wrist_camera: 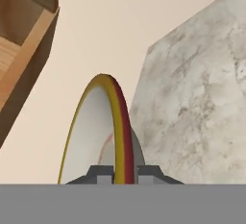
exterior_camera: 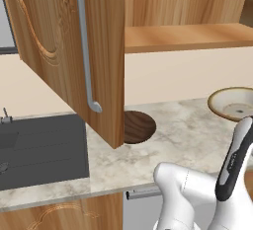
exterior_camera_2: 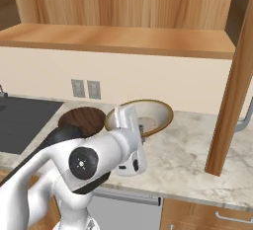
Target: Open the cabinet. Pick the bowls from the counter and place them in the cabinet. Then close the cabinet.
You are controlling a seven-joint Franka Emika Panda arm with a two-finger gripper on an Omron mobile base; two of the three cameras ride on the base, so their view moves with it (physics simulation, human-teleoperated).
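The white arm with dark joints rises from the base in a bent crook, its round elbow joint low and forward, the forearm reaching up and away toward one o'clock. The wrist is rolled onto its side. At its end the gripper (wrist_camera: pixel 124 174) has its two small dark fingertips (wrist_camera: pixel 103 174) drawn nearly together, pinched on the thin rim of the tan shallow bowl with a pale speckled inside (exterior_camera_2: pixel 157 113), which is held roughly upright between them.

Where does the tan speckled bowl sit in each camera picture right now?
Left base view: tan bowl at the right edge, above the counter.
Right base view: centre, just behind the white arm.
Hand view: edge-on, bottom centre, rim pinched in the gripper.
Shared landmark: the open cabinet's shelf, above it in both base views.
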